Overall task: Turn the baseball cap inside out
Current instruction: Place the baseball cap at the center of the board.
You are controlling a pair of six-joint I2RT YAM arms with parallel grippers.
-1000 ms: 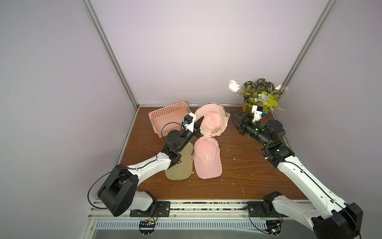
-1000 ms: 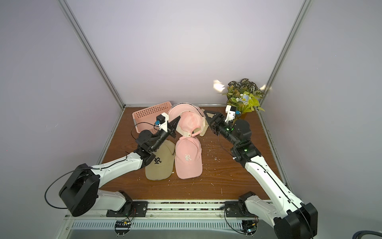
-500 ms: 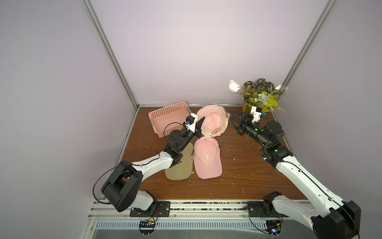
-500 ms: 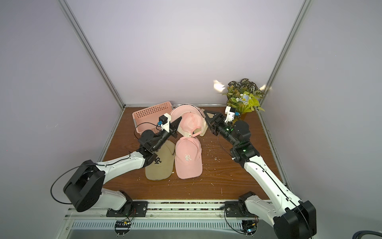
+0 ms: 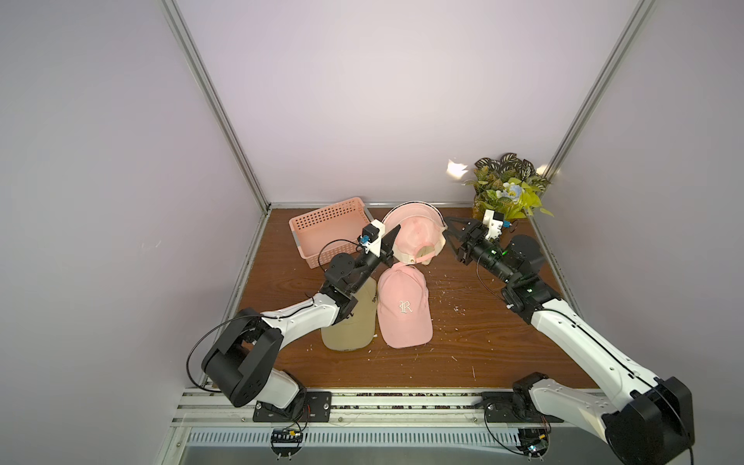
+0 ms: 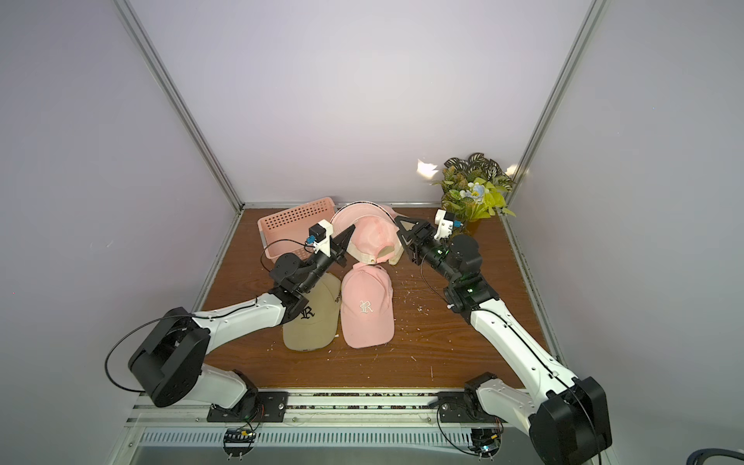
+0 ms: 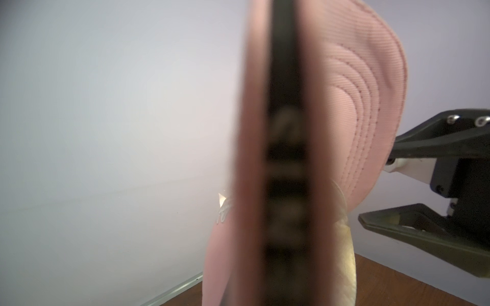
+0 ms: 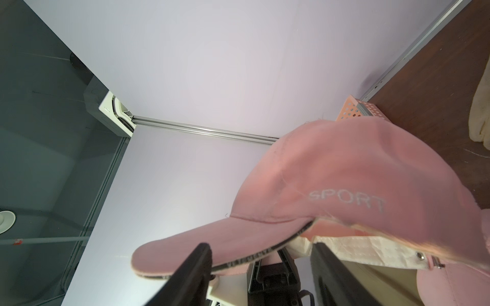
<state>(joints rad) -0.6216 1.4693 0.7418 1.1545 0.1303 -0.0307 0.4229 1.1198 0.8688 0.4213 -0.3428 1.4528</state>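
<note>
Desk (image 5: 463,342) carries pink basket (image 5: 322,225). Just beside basket, pink cap (image 5: 416,237) held aloft. Clamped on its basket-side rim: left jaws; right jaws agape at rim far from basket. Judged: crown (image 8: 344,164) light, floppy; grip sweatband (image 8: 371,246), avoid stiff brim (image 8: 185,246).

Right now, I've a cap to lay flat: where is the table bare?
Bare tabletop runs along the front rail, before the khaki cap and pink R cap, widening between that cap and the right arm. Crowded at the back: pink basket, pink SPORT cap, plant.
</note>
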